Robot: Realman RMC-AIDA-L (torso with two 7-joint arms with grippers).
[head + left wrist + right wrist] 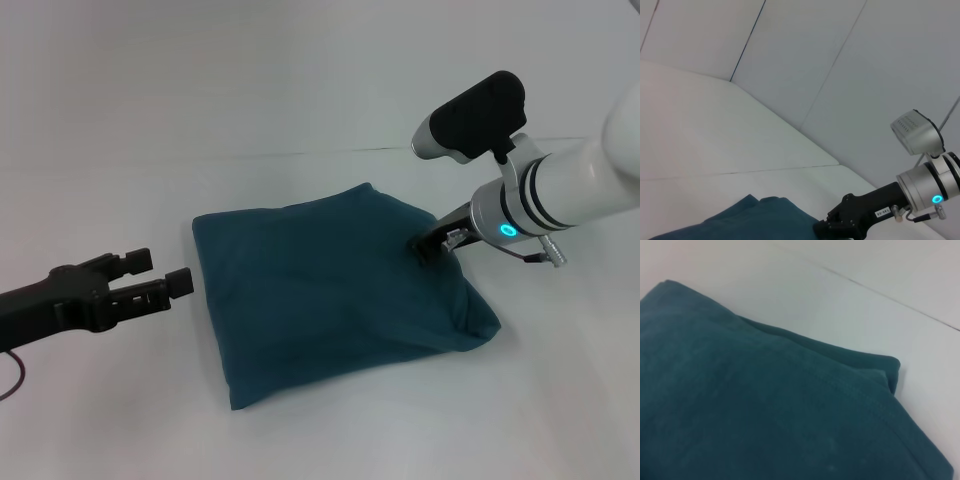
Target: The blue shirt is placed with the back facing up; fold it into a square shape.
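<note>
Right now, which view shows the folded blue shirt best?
The head view: the whole blue shirt shows as a squarish folded bundle. The right wrist view shows one corner up close; the left wrist view only an edge.

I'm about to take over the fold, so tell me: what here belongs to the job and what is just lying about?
Part of the job:
- blue shirt, folded into a rough square
- right claw, down on the shirt's right edge
- left claw, open, just left of the shirt, not touching it

Just lying about:
- nothing loose; only the white table under the shirt
</note>
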